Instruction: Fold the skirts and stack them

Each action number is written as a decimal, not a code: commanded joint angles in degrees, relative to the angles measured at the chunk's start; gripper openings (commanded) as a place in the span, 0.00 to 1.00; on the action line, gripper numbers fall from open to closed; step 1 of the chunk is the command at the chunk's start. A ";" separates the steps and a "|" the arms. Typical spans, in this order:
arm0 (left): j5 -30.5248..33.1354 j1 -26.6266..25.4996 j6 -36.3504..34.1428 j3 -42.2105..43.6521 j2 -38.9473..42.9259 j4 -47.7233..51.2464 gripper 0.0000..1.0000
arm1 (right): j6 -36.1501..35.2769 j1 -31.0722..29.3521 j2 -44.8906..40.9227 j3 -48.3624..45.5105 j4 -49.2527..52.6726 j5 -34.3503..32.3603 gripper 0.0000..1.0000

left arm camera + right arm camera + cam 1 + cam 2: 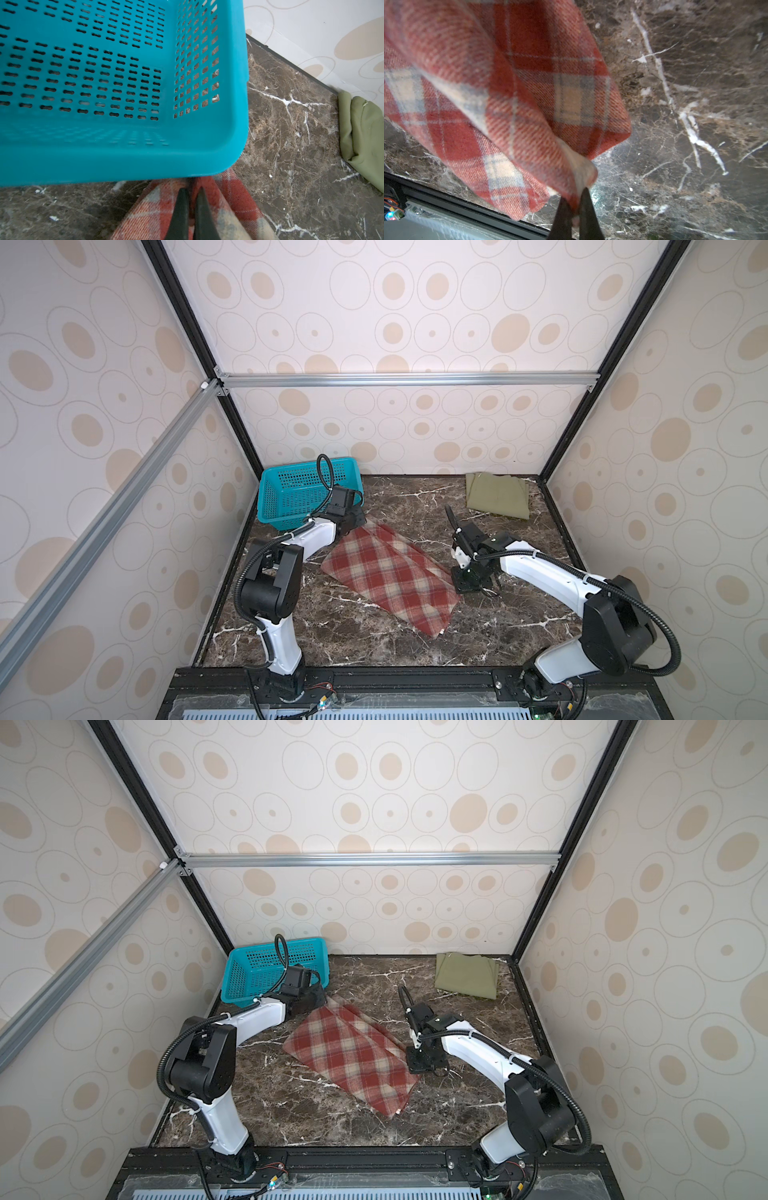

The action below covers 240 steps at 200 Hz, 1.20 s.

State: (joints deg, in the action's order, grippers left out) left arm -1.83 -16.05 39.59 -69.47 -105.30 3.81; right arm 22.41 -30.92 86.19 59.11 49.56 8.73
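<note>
The plaid skirt [386,576] is held up off the table [374,639] along one edge as a long folded strip, set slantwise near the middle. One end is just beside the teal basket [124,162]. The olive skirt [496,495] lies folded at the far right corner, well apart.

The left pincer [191,190] is closed on the strip's corner by the basket. The right pincer [573,195] is closed on the opposite corner of the same long edge, where pale lining is seen bunched between the fingers.

With both ends of one edge held, the step is judged to be another fold, or a lift towards the olive skirt. It is best done if both corners are raised together and level, so that the edge is kept taut and no sag is left in the middle. The basket rim should be cleared on the left side, as the cloth is nearly touching it. All layers should be checked as caught in the right-hand grip; otherwise the existing fold may be pulled open.
</note>
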 commanded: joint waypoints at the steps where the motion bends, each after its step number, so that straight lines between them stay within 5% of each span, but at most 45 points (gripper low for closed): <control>1: 1.34 -0.16 -0.37 -2.51 -0.60 -0.66 0.00 | -0.97 0.56 1.24 0.16 0.54 -1.48 0.00; 133: 0.87 -0.21 -0.07 -2.32 -1.72 -1.76 0.00 | -1.06 0.64 2.75 -0.76 -0.84 -2.58 0.00; 156: 0.68 -0.14 -0.20 -2.25 -1.75 -1.53 0.16 | -1.23 0.68 2.83 -0.78 -1.05 -2.79 0.01; 187: 0.60 -0.24 -0.17 -1.81 -1.18 -1.81 0.35 | -1.41 0.69 2.42 -0.66 -1.09 -3.15 0.15; 215: 0.52 -0.29 -0.41 -1.50 -0.24 -1.60 0.36 | -1.67 0.72 0.55 -0.01 -0.05 -5.39 0.41; 240: 0.43 -0.34 -0.28 -0.60 1.52 -1.68 0.37 | -1.96 0.73 -2.67 1.12 1.61 -7.46 0.44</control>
State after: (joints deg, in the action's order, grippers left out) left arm -1.83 -16.14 39.57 -69.69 -106.50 3.01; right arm 21.08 -30.61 87.44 58.92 48.18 4.27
